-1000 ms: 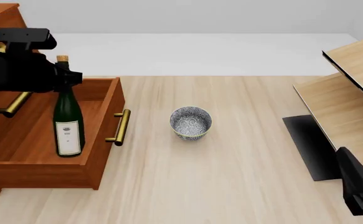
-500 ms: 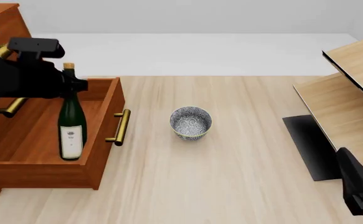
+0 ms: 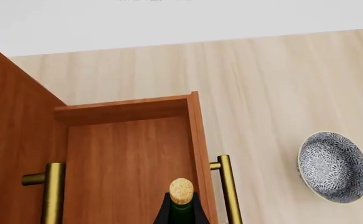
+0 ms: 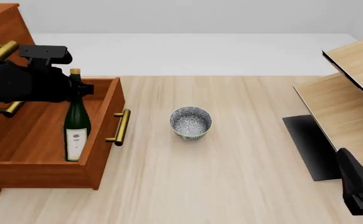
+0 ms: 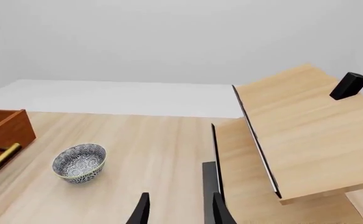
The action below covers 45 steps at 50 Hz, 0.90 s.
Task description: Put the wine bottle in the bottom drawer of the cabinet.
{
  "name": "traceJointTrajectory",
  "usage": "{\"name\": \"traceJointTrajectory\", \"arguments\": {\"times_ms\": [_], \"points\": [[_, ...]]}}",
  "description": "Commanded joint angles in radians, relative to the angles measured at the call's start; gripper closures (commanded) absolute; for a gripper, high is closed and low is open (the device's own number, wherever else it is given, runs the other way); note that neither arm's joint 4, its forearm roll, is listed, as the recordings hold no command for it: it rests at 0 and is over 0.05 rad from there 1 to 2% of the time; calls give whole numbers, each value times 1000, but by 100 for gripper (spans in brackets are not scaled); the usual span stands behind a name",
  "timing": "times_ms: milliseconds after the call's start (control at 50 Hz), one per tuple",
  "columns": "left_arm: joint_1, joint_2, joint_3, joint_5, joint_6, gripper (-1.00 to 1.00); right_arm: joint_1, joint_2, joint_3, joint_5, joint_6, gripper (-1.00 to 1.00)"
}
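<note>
A speckled bowl (image 4: 190,122) sits on the table (image 4: 231,177) to the right of the drawer (image 4: 97,135), well apart from it, with bare wood between them. At the far right stands a pale shelf unit (image 4: 349,93) with a dark base plate; a small black block (image 5: 348,86) rests on its top board. The cabinet (image 4: 0,28) rises at the left, its brass handles (image 4: 3,49) partly hidden by the left arm.

The bottle (image 4: 76,126) stands upright inside the open drawer, close to the front panel, whose brass bar handle (image 4: 121,127) faces the bowl. It is dark green with a white label low on the body, a long neck and a tan cork (image 3: 181,190).

The left end effector (image 4: 76,87) pinches the bottle at its neck, just below the cork. The right end effector (image 5: 178,210) hangs at the near right, beside the shelf unit, fingers spread and holding nothing.
</note>
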Motion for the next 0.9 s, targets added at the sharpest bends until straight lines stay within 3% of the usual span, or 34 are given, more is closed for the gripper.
{"name": "traceJointTrajectory", "arguments": {"times_ms": [20, 40, 60, 120, 900], "points": [[-5, 42, -9, -22, -33, 100, -1, 0, -4, 4, -1, -100], [1, 45, -7, -28, -17, 100, 0, 0, -4, 5, -2, -100], [-1, 49, -6, -33, -54, 100, 1, 0, -3, 5, -5, -100], [1, 59, -5, -41, -65, 100, -1, 0, -4, 6, -6, -100], [13, 192, 1, -136, -99, 100, -7, 0, -8, 17, -9, -100]]}}
